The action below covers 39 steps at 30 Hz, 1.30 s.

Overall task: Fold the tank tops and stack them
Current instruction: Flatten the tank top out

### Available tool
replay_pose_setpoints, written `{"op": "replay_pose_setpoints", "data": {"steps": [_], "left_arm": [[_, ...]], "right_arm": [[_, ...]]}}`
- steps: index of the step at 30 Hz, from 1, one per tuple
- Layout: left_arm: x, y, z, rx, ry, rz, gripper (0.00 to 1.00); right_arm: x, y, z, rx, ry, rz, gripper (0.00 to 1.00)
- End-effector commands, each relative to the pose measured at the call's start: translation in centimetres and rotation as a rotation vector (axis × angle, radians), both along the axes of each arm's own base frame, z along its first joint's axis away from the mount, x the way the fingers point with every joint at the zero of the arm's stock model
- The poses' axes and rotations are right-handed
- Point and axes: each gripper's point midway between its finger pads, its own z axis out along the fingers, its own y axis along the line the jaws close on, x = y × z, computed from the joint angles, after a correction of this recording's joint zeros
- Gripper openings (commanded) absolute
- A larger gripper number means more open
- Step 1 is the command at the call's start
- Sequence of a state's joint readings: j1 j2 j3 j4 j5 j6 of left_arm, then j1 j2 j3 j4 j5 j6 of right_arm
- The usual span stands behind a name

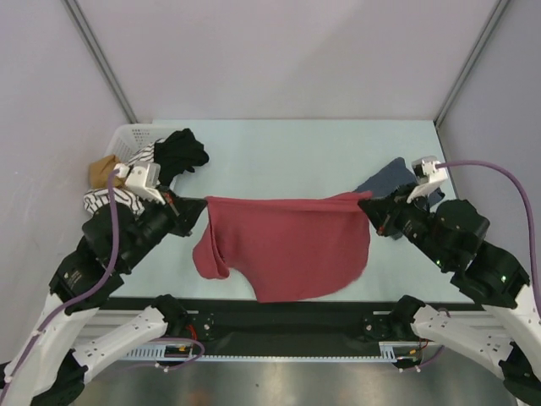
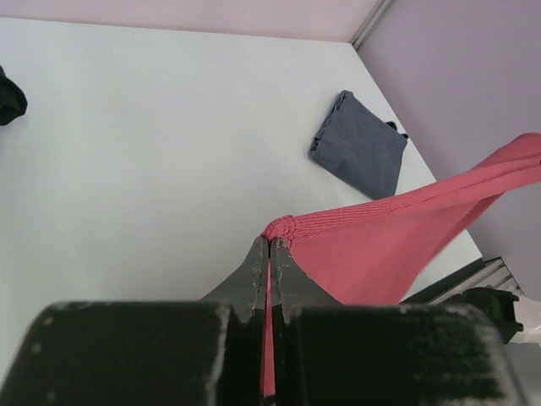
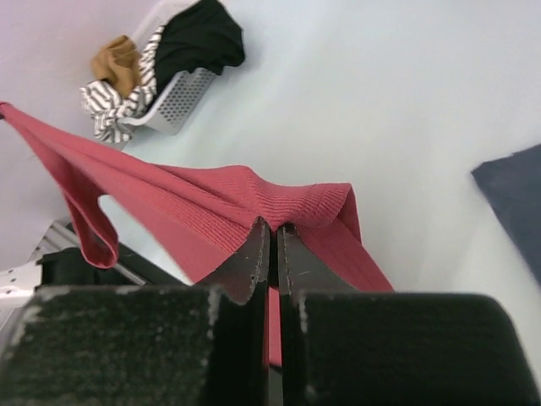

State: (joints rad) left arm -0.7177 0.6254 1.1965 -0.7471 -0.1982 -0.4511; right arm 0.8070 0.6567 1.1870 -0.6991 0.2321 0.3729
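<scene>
Top external: red top (image 1: 287, 245) strung between tools (image 1: 199, 205) (image 1: 366, 204).

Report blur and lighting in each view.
Top external: even, soft light, all sharp, red tank top throws a faint shadow. Left wrist: near body of left gripper blurred, grey tank top crisp. Right wrist: body of right gripper blurred, basket slightly soft.

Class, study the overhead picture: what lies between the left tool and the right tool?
The red tank top spans that stretch: left tool and right tool each pinch an end, its upper edge taut between them. The top external view shows this.
</scene>
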Motion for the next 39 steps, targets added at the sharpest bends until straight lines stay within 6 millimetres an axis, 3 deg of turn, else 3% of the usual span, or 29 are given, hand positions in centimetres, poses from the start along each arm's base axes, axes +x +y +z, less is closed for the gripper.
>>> {"op": "replay_pose_setpoints", "data": {"steps": [1, 3, 5, 7, 8, 9, 11, 12, 13, 15, 17, 18, 19, 23, 24, 25, 27, 28, 29, 30, 31, 32, 33, 34, 35, 37, 38, 39], "left_arm": [[1.3, -0.9, 2.3, 0.002, -0.044, 0.001, 0.00], [2.4, -0.8, 2.7, 0.017, -0.043, 0.042, 0.00], [4.5, -1.6, 1.5, 0.071, -0.012, 0.075, 0.00], [6.8, -3.2, -0.2, 0.101, 0.025, 0.069, 0.00], [7.5, -4.3, -2.1, 0.118, 0.064, 0.029, 0.00], [8.9, -4.4, -2.8, 0.109, 0.075, 0.046, 0.00], [11.2, -5.3, -7.5, 0.130, 0.183, 0.040, 0.00], [12.3, -5.1, -8.7, 0.110, 0.217, 0.036, 0.00], [14.0, -5.5, -10.9, 0.099, 0.253, 0.048, 0.00], [15.9, -5.5, -12.6, 0.073, 0.289, 0.054, 0.00], [18.7, -6.1, -14.4, 0.081, 0.324, 0.062, 0.00], [20.2, -6.4, -16.9, 0.117, 0.379, 0.067, 0.00], [21.8, -6.9, -16.0, 0.114, 0.357, 0.066, 0.00], [27.4, -8.3, -18.5, 0.140, 0.409, 0.072, 0.00], [28.9, -8.4, -21.4, 0.163, 0.462, 0.076, 0.00], [30.9, -8.9, -19.7, 0.146, 0.425, 0.083, 0.00], [32.8, -8.8, -20.7, 0.154, 0.461, 0.094, 0.00], [34.8, -9.4, -20.9, 0.150, 0.455, 0.095, 0.00], [35.5, -9.5, -21.1, 0.154, 0.459, 0.093, 0.00], [35.9, -9.4, -22.9, 0.175, 0.503, 0.096, 0.02], [36.8, -9.5, -21.6, 0.172, 0.474, 0.102, 0.05], [37.1, -9.1, -21.8, 0.190, 0.478, 0.130, 0.10], [36.9, -8.8, -21.7, 0.201, 0.485, 0.144, 0.40], [36.5, -8.2, -22.1, 0.213, 0.498, 0.165, 0.60], [36.1, -8.0, -22.2, 0.221, 0.504, 0.170, 0.88], [35.4, -7.0, -20.6, 0.229, 0.467, 0.201, 0.91], [34.3, -6.6, -21.8, 0.244, 0.495, 0.199, 0.92], [33.6, -6.5, -20.0, 0.226, 0.462, 0.192, 0.92]], "right_arm": [[2.1, -1.1, 0.7, -0.076, 0.016, -0.120, 0.00], [3.6, -0.6, 0.6, -0.121, 0.040, -0.163, 0.00], [4.7, -0.6, -0.6, -0.169, 0.082, -0.204, 0.00], [6.6, -0.4, -3.1, -0.223, 0.147, -0.242, 0.00], [7.4, -0.5, -3.9, -0.228, 0.171, -0.252, 0.00], [8.7, -0.6, -5.4, -0.220, 0.211, -0.261, 0.00], [10.2, -1.0, -7.0, -0.199, 0.252, -0.270, 0.00], [10.7, -0.7, -7.9, -0.186, 0.278, -0.244, 0.00], [12.7, -1.6, -9.5, -0.181, 0.308, -0.284, 0.00], [14.7, -1.4, -10.4, -0.158, 0.320, -0.272, 0.00], [17.1, -1.6, -13.0, -0.161, 0.383, -0.273, 0.00], [18.5, -1.4, -13.1, -0.145, 0.365, -0.270, 0.00], [20.4, -1.8, -14.6, -0.153, 0.400, -0.293, 0.00], [25.9, -1.7, -16.6, -0.124, 0.418, -0.302, 0.00], [27.3, -1.6, -17.0, -0.111, 0.419, -0.301, 0.00], [28.5, -1.6, -17.1, -0.098, 0.418, -0.306, 0.00], [32.2, -2.7, -17.5, -0.081, 0.416, -0.353, 0.00], [33.5, -2.9, -17.2, -0.068, 0.408, -0.362, 0.00], [34.6, -3.2, -17.6, -0.051, 0.414, -0.368, 0.19], [36.3, -3.4, -17.5, -0.035, 0.406, -0.365, 0.35], [36.9, -3.6, -17.8, -0.030, 0.411, -0.367, 0.51], [37.3, -3.7, -17.9, -0.030, 0.414, -0.367, 0.66], [37.3, -3.8, -18.0, -0.027, 0.428, -0.354, 0.69], [37.0, -4.0, -18.1, -0.024, 0.439, -0.356, 0.70], [36.5, -4.1, -18.5, -0.027, 0.454, -0.353, 0.73], [34.4, -4.4, -19.4, -0.025, 0.476, -0.349, 0.73], [33.6, -4.4, -19.6, -0.024, 0.479, -0.345, 0.69], [32.9, -4.4, -19.7, -0.017, 0.482, -0.341, 0.66]]}}
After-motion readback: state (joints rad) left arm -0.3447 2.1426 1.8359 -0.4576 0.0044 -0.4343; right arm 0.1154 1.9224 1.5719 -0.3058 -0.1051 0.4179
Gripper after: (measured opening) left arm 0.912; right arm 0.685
